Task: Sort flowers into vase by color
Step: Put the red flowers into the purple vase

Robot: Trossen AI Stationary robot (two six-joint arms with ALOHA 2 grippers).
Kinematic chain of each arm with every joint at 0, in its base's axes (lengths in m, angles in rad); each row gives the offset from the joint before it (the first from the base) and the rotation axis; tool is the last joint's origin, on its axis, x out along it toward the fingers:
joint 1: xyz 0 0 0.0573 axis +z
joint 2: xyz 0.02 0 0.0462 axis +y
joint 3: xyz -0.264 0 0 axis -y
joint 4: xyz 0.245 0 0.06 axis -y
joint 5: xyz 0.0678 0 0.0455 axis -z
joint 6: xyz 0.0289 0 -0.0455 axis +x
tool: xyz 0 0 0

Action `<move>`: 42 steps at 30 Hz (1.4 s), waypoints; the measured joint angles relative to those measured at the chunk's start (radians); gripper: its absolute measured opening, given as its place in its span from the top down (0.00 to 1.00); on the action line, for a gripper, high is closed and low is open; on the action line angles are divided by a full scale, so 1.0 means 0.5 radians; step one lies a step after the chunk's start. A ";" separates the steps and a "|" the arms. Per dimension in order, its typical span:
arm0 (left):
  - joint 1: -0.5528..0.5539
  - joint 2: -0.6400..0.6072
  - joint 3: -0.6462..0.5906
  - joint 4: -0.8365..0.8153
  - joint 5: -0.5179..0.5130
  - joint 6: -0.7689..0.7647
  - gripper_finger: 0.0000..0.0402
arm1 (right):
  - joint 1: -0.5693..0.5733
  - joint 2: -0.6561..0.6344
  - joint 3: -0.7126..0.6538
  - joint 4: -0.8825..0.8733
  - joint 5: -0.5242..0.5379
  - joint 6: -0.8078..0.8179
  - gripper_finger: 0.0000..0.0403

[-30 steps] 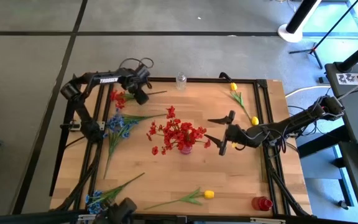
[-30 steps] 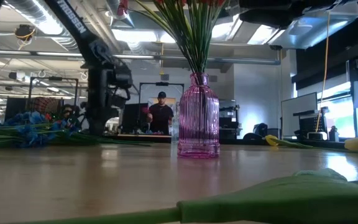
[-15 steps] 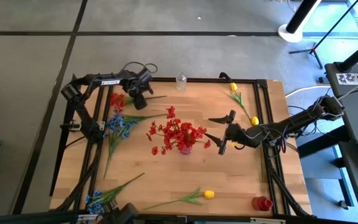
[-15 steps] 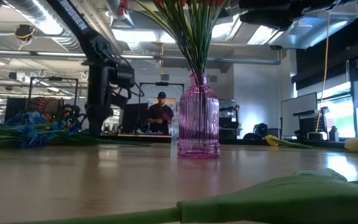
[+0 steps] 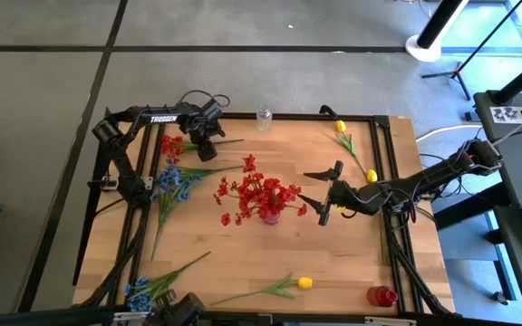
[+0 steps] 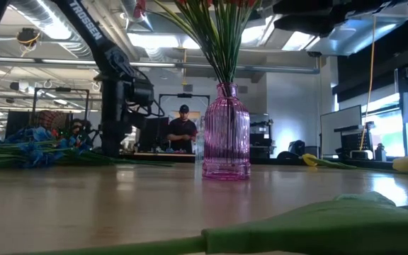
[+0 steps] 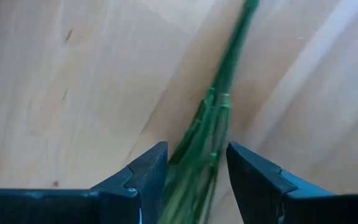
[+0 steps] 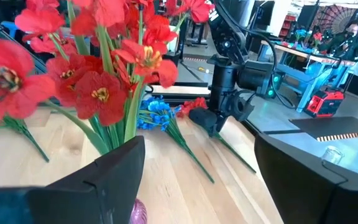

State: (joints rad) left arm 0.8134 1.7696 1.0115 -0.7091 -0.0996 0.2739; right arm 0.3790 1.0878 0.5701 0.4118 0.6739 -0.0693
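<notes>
At far left edge, blue flowers (image 5: 174, 184) lying flat, another blue cluster (image 5: 137, 292) at the near corner. Behind them, left gripper (image 5: 204, 145) lowered onto the stem of a red spray (image 5: 172, 144) on the wood, fingers (image 7: 143, 174) parted with the green stems (image 7: 207, 146) between them, not yet closed. Mid-table, pink glass vase (image 6: 226, 132) upright, already holding red flowers (image 5: 263, 194). Just right of it, right gripper (image 5: 320, 187) hovering, spread wide and empty. Farther right, yellow tulips (image 5: 371, 176) lying by the far right side; one more yellow tulip (image 5: 304, 283) along the near edge, a small red vase (image 5: 381, 296) at the near right corner.
</notes>
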 joint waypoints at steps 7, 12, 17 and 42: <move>-0.029 0.062 0.006 0.053 -0.047 0.002 0.69 | 0.001 0.000 0.000 -0.043 -0.009 0.047 0.25; -0.155 -0.021 -0.005 0.165 -0.381 0.034 0.93 | 0.001 -0.007 0.000 -0.041 -0.018 0.046 0.25; -0.397 -0.270 -0.001 0.063 -0.830 0.056 0.97 | 0.030 -0.013 0.054 -0.082 -0.021 0.040 0.25; -2.554 -1.861 0.002 0.680 -2.219 0.143 0.99 | 0.669 -0.310 0.507 -0.476 0.665 0.195 0.25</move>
State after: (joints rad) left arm -0.4637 0.8389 1.0126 -0.3691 -1.2093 0.3454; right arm 0.7136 0.9330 0.8239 0.1737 1.0065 0.0283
